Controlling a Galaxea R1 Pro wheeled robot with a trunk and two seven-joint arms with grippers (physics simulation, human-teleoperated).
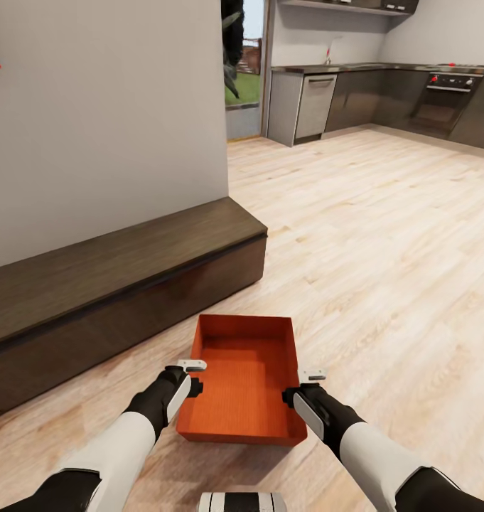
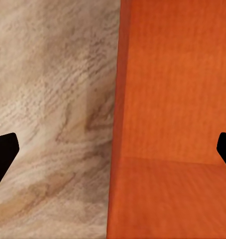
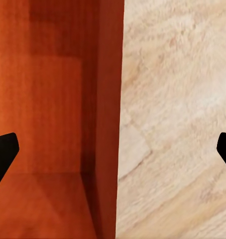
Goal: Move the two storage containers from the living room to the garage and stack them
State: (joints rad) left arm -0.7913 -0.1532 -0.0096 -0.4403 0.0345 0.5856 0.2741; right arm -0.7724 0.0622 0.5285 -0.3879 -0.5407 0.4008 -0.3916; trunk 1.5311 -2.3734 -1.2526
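Note:
One orange-red open-top storage container (image 1: pixel 245 377) lies on the light wood plank floor (image 1: pixel 384 235) of the living room, just ahead of me. My left gripper (image 1: pixel 194 377) is open and straddles the container's left wall. My right gripper (image 1: pixel 298 387) is open and straddles the right wall. In the left wrist view the left gripper (image 2: pixel 113 159) has its dark fingertips (image 2: pixel 3 154) far apart, with the container (image 2: pixel 177 99) wall running between them. The right wrist view shows the right gripper (image 3: pixel 113 159) the same way over the container (image 3: pixel 43 99).
A long dark low cabinet (image 1: pixel 114 284) runs along the grey wall (image 1: pixel 106 107) on the left, close to the container. Wood floor stretches ahead and to the right toward kitchen units with a dishwasher (image 1: pixel 314 107) and an oven (image 1: pixel 448 96). A doorway (image 1: pixel 242 71) opens at the back.

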